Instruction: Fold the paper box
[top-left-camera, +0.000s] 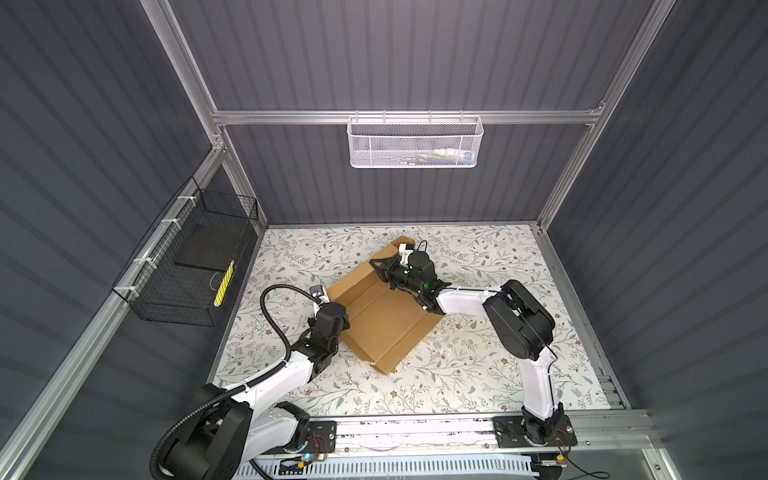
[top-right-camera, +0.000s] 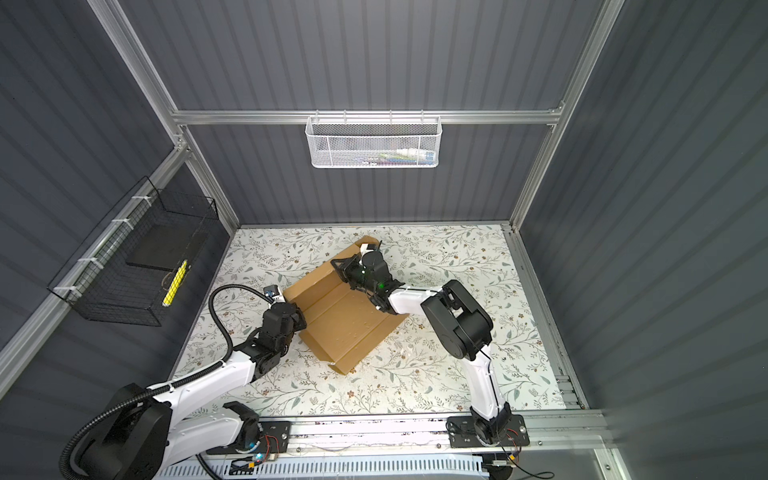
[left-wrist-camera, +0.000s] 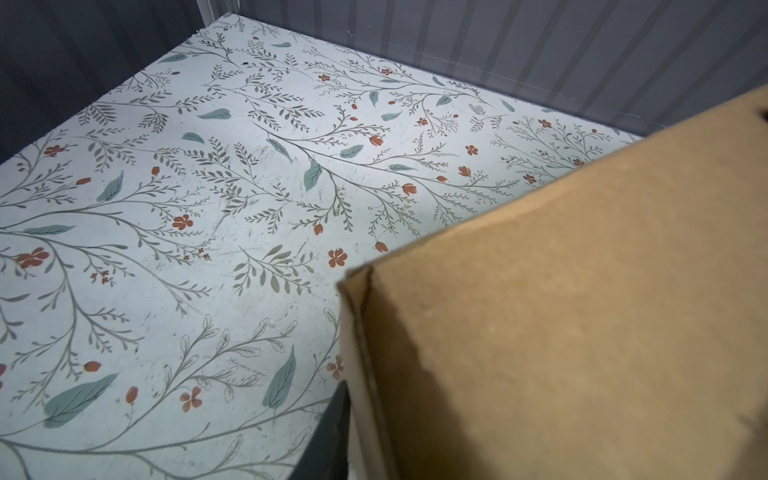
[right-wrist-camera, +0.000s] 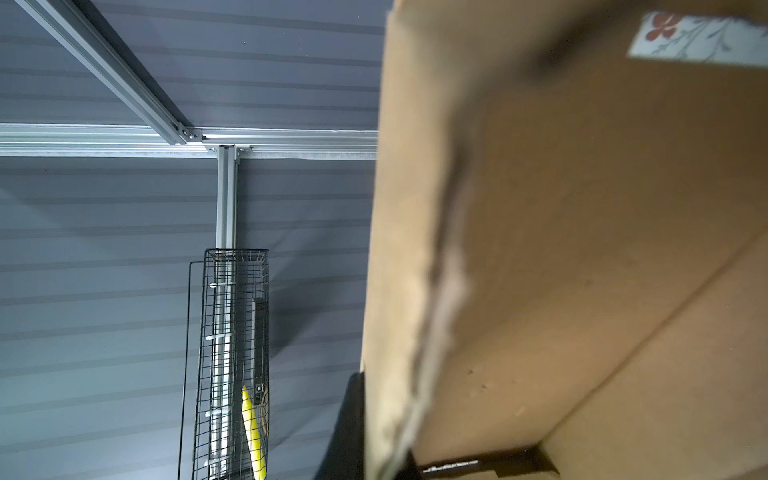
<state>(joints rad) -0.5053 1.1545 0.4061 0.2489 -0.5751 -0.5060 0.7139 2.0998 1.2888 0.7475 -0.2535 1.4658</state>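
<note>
The paper box (top-left-camera: 386, 320) (top-right-camera: 345, 320) is a brown cardboard sheet, partly folded, lying at an angle mid-table with its left and far walls raised. My left gripper (top-left-camera: 341, 316) (top-right-camera: 300, 322) straddles the left wall. In the left wrist view one dark finger (left-wrist-camera: 328, 440) lies close against the wall's outer face (left-wrist-camera: 561, 311), and the other is hidden behind the cardboard. My right gripper (top-left-camera: 384, 270) (top-right-camera: 343, 268) is shut on the far wall. In the right wrist view a dark finger (right-wrist-camera: 345, 428) presses the wall (right-wrist-camera: 582, 249) from outside.
The floral table top (top-left-camera: 478, 365) surrounds the box. A black wire basket (top-left-camera: 187, 266) on the left wall holds a black slab (top-left-camera: 205, 249) and a yellow item (top-left-camera: 224, 282). A white mesh basket (top-left-camera: 415, 141) hangs on the back rail.
</note>
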